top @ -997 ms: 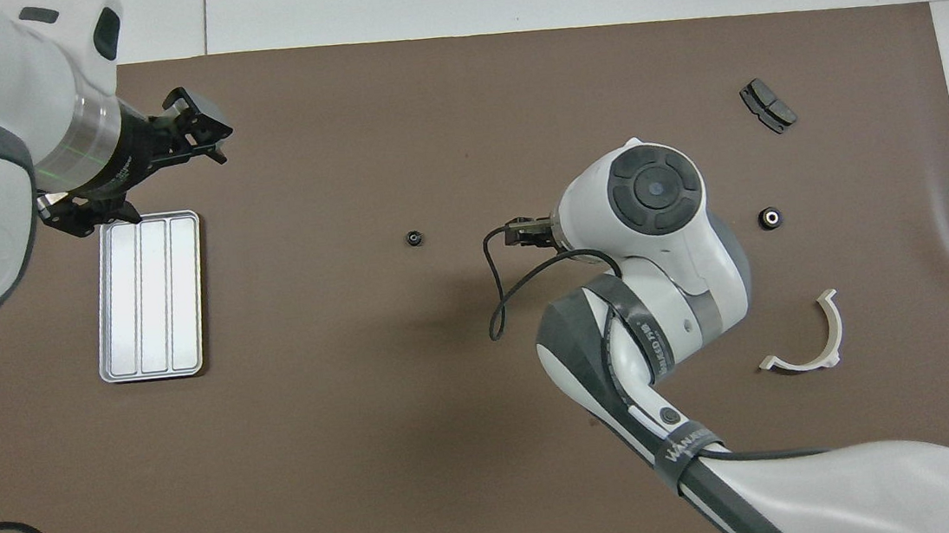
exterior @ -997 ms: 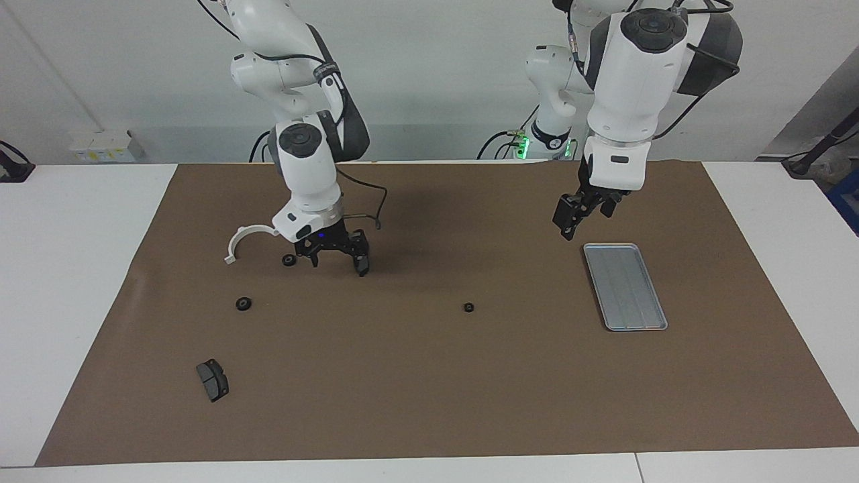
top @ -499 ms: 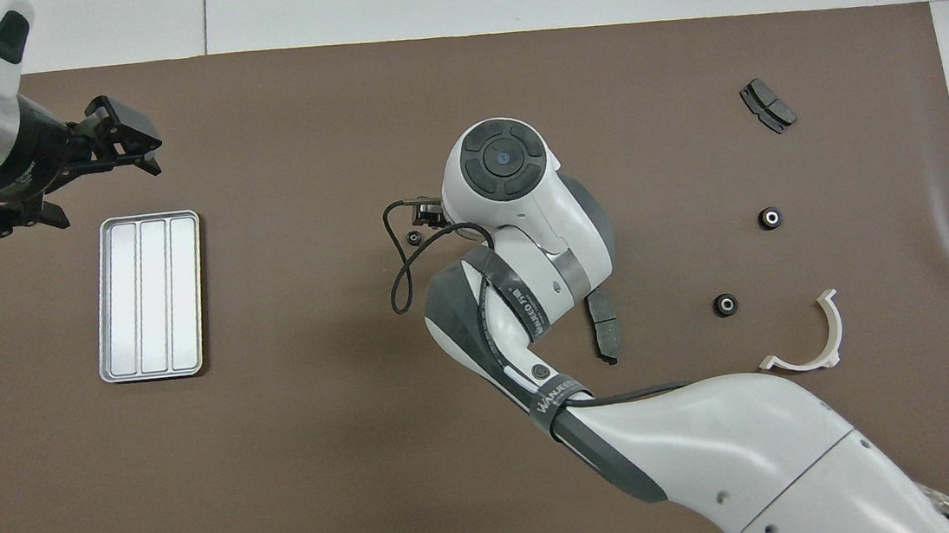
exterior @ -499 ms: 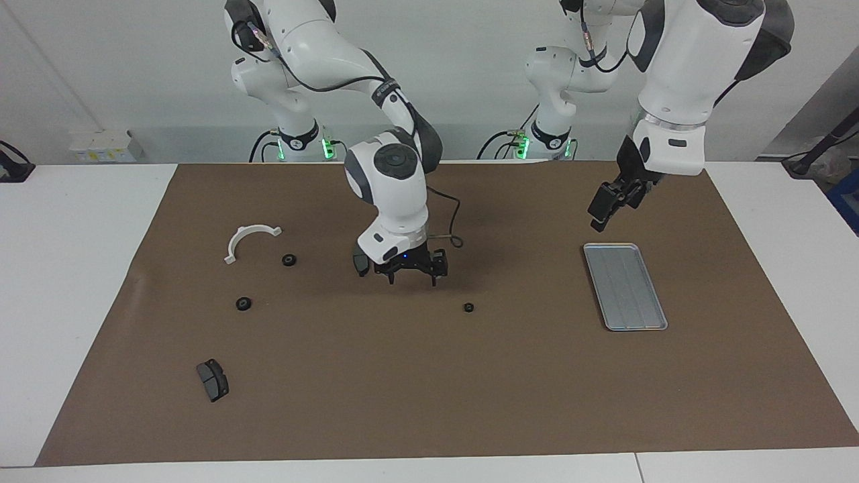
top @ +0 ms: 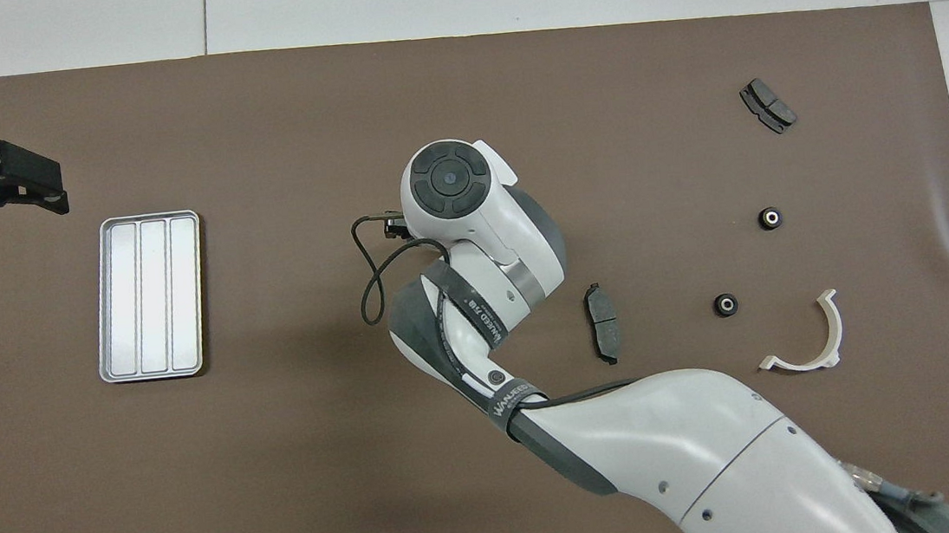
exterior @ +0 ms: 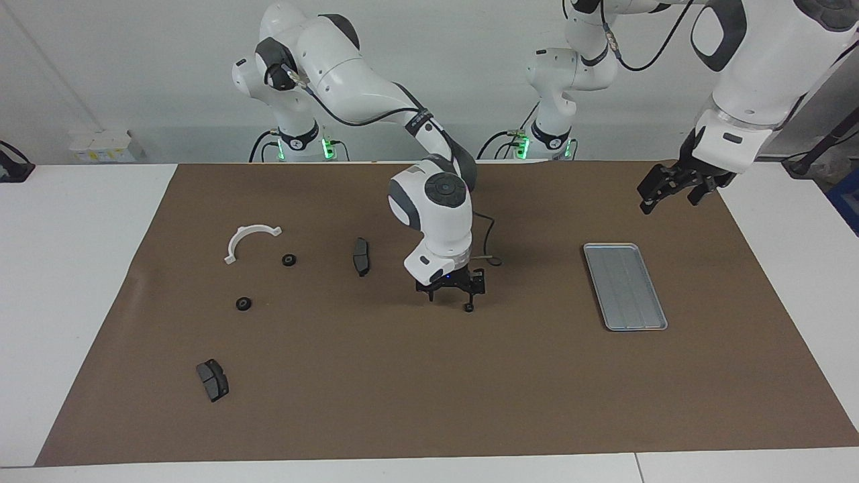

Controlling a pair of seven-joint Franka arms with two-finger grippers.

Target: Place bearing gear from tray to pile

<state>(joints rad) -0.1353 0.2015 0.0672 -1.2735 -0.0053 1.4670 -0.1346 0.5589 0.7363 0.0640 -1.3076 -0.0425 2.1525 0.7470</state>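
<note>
Right gripper (exterior: 451,300) low over the brown mat mid-tabletop, jaws spread above a small black gear (exterior: 468,308), not clamped; left gripper (exterior: 678,188) up near the empty tray (exterior: 625,286), jaws wide; pile (exterior: 251,240) toward right arm's end.

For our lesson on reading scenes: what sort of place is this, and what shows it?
Probably a robotics lab: two white arms at a table with a brown mat, a metal tray, and scattered parts such as a brake pad and a white half-ring bracket.

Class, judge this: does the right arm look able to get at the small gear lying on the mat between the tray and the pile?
Probably yes: the right claw already hangs low over that gear, nothing between them.
</note>
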